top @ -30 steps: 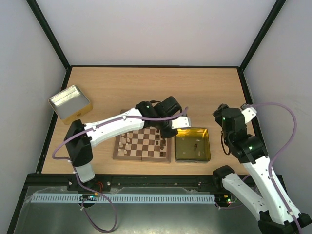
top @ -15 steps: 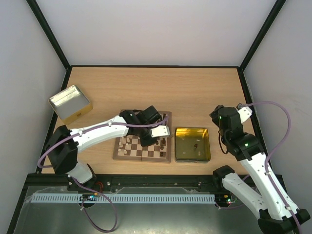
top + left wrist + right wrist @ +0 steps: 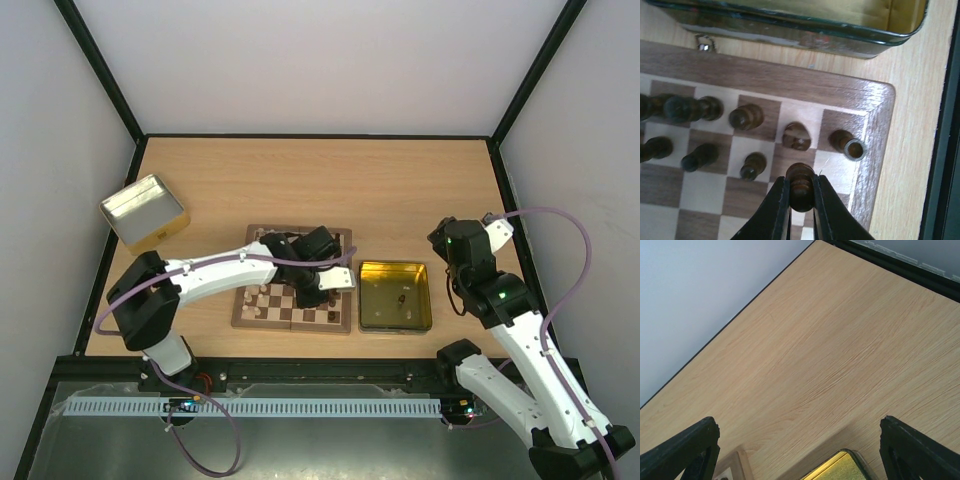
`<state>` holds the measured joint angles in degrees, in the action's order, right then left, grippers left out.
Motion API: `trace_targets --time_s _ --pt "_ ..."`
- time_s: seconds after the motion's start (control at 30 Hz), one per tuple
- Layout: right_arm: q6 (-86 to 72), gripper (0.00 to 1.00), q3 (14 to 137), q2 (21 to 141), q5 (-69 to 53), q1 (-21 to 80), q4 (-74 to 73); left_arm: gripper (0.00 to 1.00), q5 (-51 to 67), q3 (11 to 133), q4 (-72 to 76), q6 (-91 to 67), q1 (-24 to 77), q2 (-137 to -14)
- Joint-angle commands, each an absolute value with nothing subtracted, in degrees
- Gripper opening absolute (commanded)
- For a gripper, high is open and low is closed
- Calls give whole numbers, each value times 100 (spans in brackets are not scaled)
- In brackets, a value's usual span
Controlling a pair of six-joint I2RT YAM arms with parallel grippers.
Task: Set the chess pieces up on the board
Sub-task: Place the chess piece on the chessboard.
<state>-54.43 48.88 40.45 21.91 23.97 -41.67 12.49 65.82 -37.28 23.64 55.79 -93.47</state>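
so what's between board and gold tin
Just a narrow strip of bare table separates board and gold tin, apart from a small metal bit; left wrist view shows it.

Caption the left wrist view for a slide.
Left tool grips a dark pawn at the chessboard corner, beside dark pieces already standing; gold tin behind.

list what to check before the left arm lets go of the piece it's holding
1. Grip: left end effector is shut on the dark piece, which is upright: ok.
2. Position: it is over the board, near a corner: ok.
3. Square beneath is free: hidden by the piece itself: cannot tell.
4. Base touching the board: cannot tell.
5. Nearest standing piece is apart from the fingers: ok.
6. Right end effector is open over the table, off the board: ok.
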Motion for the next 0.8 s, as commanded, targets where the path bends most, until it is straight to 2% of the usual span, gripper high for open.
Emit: trace_targets --time_s 0.0,0.77 --pt "-5487 85 4800 3999 2277 2373 -4118 2 1339 6475 -3660 2295 5790 -9464" --pt "-5460 85 4712 3988 2189 2373 -4076 2 1012 6318 -3417 2237 5809 -9785"
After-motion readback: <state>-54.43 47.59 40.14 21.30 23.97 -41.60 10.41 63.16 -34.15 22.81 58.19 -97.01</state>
